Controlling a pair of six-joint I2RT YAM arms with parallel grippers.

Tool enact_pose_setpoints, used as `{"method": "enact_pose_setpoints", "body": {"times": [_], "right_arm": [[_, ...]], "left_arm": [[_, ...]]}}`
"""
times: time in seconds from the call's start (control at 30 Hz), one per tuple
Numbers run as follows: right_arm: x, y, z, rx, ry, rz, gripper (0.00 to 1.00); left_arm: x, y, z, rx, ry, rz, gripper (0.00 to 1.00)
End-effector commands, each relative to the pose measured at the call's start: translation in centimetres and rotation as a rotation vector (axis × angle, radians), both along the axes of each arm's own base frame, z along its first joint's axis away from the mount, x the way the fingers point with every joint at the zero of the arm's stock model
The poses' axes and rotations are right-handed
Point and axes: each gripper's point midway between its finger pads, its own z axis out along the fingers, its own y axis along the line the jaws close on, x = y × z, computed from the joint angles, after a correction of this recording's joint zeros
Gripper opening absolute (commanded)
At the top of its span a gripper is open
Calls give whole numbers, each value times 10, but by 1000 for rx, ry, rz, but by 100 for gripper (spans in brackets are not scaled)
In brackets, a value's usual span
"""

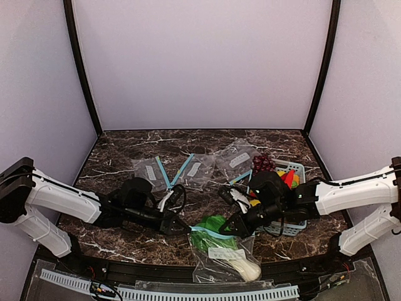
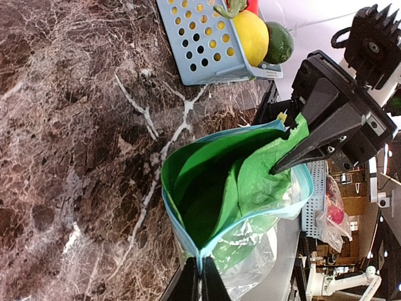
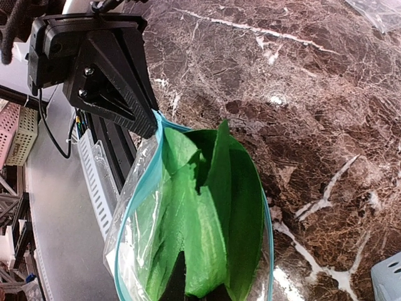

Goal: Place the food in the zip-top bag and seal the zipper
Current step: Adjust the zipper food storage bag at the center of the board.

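1. The left gripper [image 3: 145, 125] is pinched shut on one end of the zipper [image 1: 207, 232]. The right gripper [image 2: 282, 162] is clamped on a green leaf inside the gaping mouth of the zip-top bag [image 1: 216, 266].
2. Only the top view shows the whole bag. It lies left of the basket [image 2: 200, 44] and nearer the arm bases, at the table [image 1: 125, 150] edge, with the white stalk end pointing away from the basket.
3. Both wrist views look into the mouth, which the top view does not. The green leaves of the leafy vegetable [image 3: 207, 213] fill the opening and poke past the blue rim.
4. The left wrist view alone shows a lemon [image 2: 250, 34] and a lime [image 2: 280, 41] in the basket.
5. The top view alone shows smaller bags [image 1: 195, 168] lying flat, left of the basket and farther back.
6. A white label [image 1: 225, 253] sits on the bag's face. Its print is too small to read.
7. The bag hangs between the two closed grippers, touching both.
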Motion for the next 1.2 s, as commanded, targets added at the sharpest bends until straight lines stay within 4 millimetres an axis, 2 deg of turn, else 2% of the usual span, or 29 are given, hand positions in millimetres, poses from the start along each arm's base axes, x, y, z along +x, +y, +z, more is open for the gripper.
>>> {"method": "enact_pose_setpoints", "body": {"times": [0.0,0.13,0.27,0.47,0.6,0.8,1.17], "right_arm": [[-7,9,9,45,6,70,0],[-22,14,19,94,27,172,0],[-34,18,28,133,36,261,0],[-41,23,20,127,65,326,0],[-42,29,23,144,70,351,0],[-46,33,21,164,103,374,0],[-56,38,34,264,97,419,0]], "left_arm": [[1,-6,13,-42,-40,-18,1],[2,-11,24,-56,-103,-59,1],[4,-23,49,-99,-175,-120,1],[3,-39,83,-179,-259,-208,1],[4,-46,100,-213,-306,-244,1],[6,-53,109,-242,-336,-262,1],[20,-68,128,-296,-386,-228,1]]}}
